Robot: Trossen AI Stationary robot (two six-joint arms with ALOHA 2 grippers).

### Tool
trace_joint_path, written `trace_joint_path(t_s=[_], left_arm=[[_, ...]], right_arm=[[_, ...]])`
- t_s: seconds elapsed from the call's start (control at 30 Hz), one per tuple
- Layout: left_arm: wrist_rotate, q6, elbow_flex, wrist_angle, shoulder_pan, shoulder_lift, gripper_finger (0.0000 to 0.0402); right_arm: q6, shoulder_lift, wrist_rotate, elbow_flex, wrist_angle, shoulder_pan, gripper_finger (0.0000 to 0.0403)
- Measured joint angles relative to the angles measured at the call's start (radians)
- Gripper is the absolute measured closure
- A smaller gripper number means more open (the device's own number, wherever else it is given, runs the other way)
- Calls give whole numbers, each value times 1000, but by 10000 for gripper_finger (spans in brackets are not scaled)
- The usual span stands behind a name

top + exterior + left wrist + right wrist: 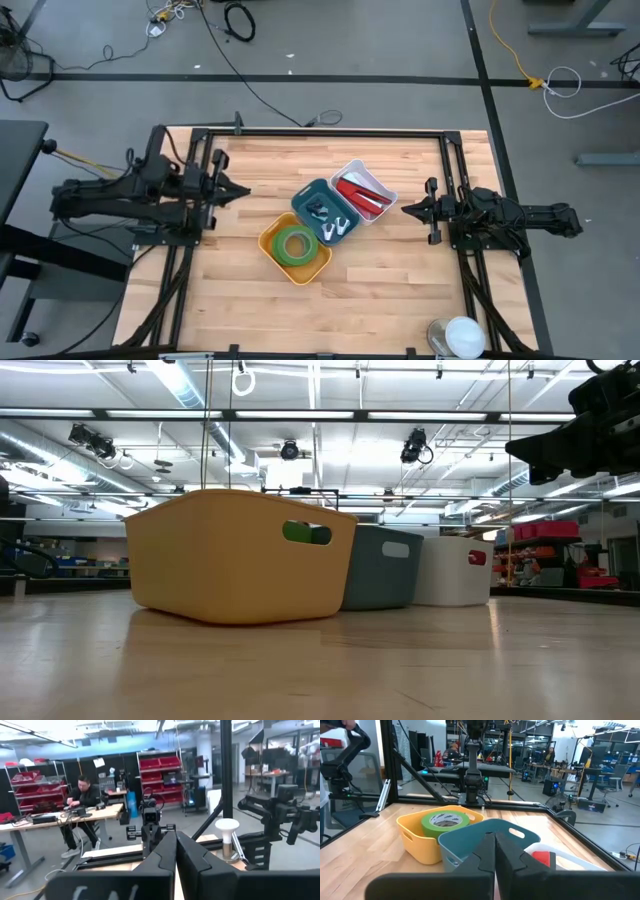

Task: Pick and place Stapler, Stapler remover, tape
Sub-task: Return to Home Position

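Three small bins stand in a row at the table's middle. The yellow bin (294,250) holds the green tape roll (295,243), the teal bin (325,212) holds the silver stapler remover (332,226), and the white bin (365,190) holds the red stapler (358,194). My left gripper (243,192) is shut, raised at the table's left side and pointing toward the bins. At the right side my right gripper (407,209) is shut too, level, pointing at the bins. Neither holds anything.
A white lamp-like object (462,334) stands at the table's near right corner. Black frame rails (320,133) run along the far, left and right edges. Beyond the table a person sits at a desk (82,795). Bare wood lies in front of the bins.
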Motion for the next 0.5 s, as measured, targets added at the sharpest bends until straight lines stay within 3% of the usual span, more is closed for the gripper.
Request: trace_joint_path(t_s=[0.23, 0.5], left_arm=[[-2, -2, -147, 64, 0, -133, 392], [-52, -87, -340, 271, 0, -350, 392]], right_arm=[[0, 0, 0, 0, 0, 0, 401], [0, 0, 0, 0, 0, 0, 401]])
